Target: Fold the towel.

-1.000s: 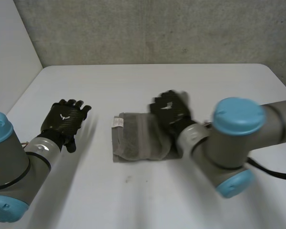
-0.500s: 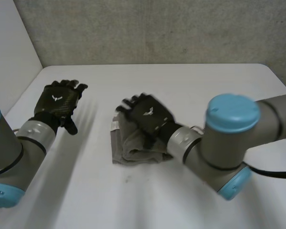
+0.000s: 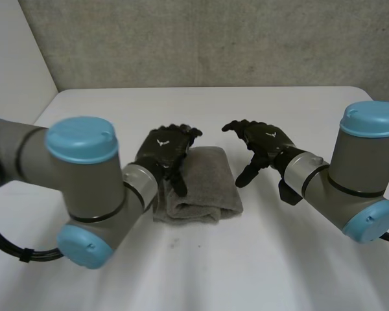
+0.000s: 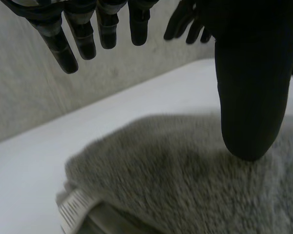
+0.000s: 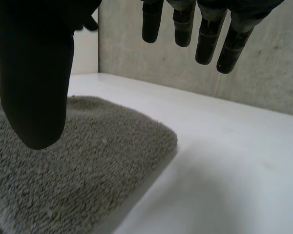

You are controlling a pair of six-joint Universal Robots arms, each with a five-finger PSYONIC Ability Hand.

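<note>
The grey towel (image 3: 204, 184) lies folded in a thick bundle at the middle of the white table (image 3: 279, 259). My left hand (image 3: 161, 148) hovers over its left edge, open, with relaxed fingers and the thumb (image 4: 249, 97) pointing down at the pile (image 4: 185, 190). A white label (image 4: 74, 213) sticks out at the towel's edge below the fingers. My right hand (image 3: 267, 139) hangs open just right of the towel, above bare table. In its wrist view the thumb (image 5: 34, 73) hangs over the towel's corner (image 5: 88, 156), apart from it.
A grey wall (image 3: 214, 39) runs behind the table's far edge. A white side wall (image 3: 13, 71) stands at the left. Bare table surface (image 5: 224, 165) stretches out beyond the towel's right edge.
My left arm swung in from the far left to the towel's left edge. My right hand came off the towel, opened and drew back to the right. The towel now lies folded over.
</note>
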